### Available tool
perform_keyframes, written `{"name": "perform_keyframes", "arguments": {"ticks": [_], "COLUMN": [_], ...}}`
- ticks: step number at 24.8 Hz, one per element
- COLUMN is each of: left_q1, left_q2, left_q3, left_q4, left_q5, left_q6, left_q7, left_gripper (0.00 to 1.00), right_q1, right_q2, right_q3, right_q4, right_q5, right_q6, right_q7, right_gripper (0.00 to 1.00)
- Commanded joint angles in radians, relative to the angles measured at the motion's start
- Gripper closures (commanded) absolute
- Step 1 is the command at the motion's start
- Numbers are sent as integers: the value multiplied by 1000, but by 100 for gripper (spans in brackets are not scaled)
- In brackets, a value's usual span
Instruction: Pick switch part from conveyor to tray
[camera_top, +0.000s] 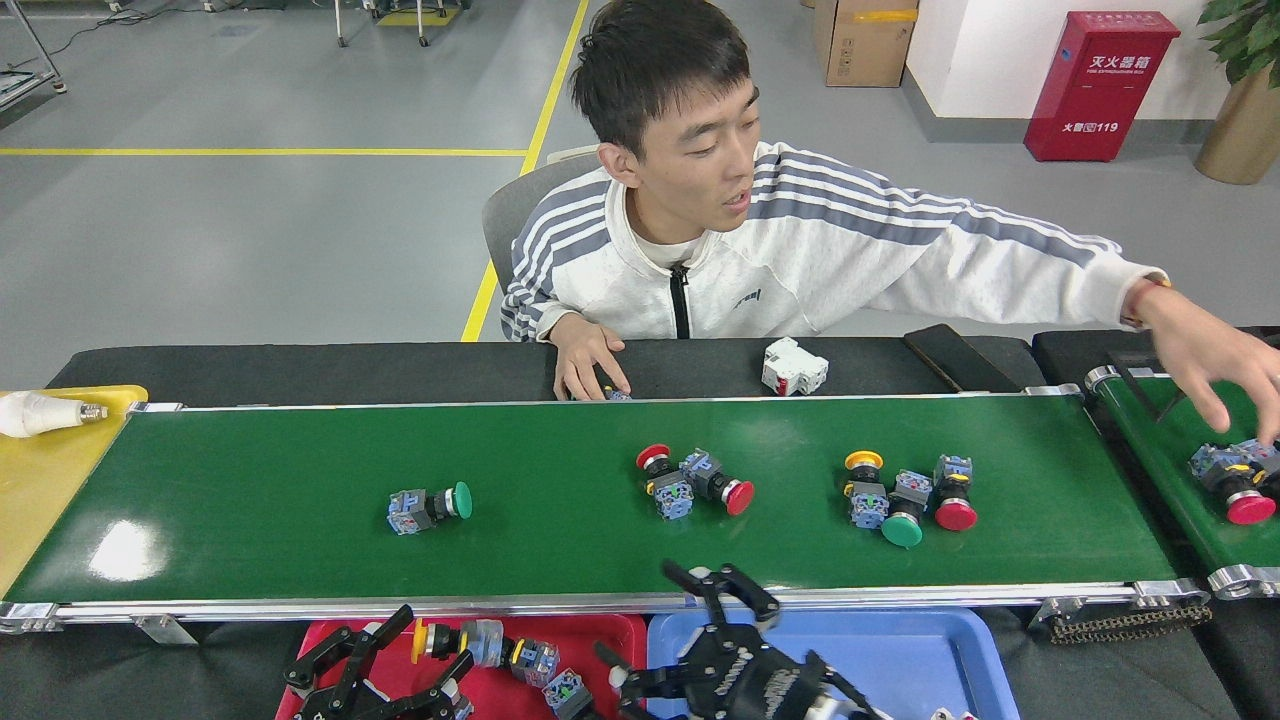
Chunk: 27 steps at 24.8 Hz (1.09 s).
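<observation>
On the conveyor (250, 520), a lone green-capped switch part (428, 506) lies on its side left of centre; a pair with red caps (692, 482) sits mid-frame and a cluster of 3 (905, 494) further right. Each looks small, light and rigid: a smooth round cap, a narrow neck, a squared blue-grey block. The cap would likely slip or roll, so the flat sides of the block seem the safest hold. At the bottom edge, the left gripper (385, 668) hangs over the red tray (600, 640) with jaws spread wide, empty; the right gripper (695, 640) over the blue tray (900, 650) is likewise spread and empty.
</observation>
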Motion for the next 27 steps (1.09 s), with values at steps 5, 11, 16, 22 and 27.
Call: {"name": "perform_keyframes", "arguments": {"ticks": [5, 11, 16, 22, 27], "left_q1": [2, 2, -24, -147, -285], "left_q2": [-35, -30, -25, 19, 110], "left_q3": [163, 218, 217, 212, 191], "left_q4": [-15, 29, 46, 175, 336], "left_q5": [12, 12, 7, -2, 1], "left_q6": [109, 184, 187, 265, 256], "left_q7": [9, 7, 1, -3, -62], "left_gripper": [0, 0, 0, 0, 0], "right_q1": [86, 47, -68, -126, -192], "right_q2": [69, 57, 72, 84, 104], "right_q3": [-107, -103, -29, 18, 54], "right_q4": [-26, -6, 124, 199, 275], "right_q5": [2, 59, 107, 108, 107], "right_q6": [464, 529, 554, 553, 553], "right_q7": [-151, -122, -38, -30, -24], "right_gripper": [10, 10, 4, 2, 2]}}
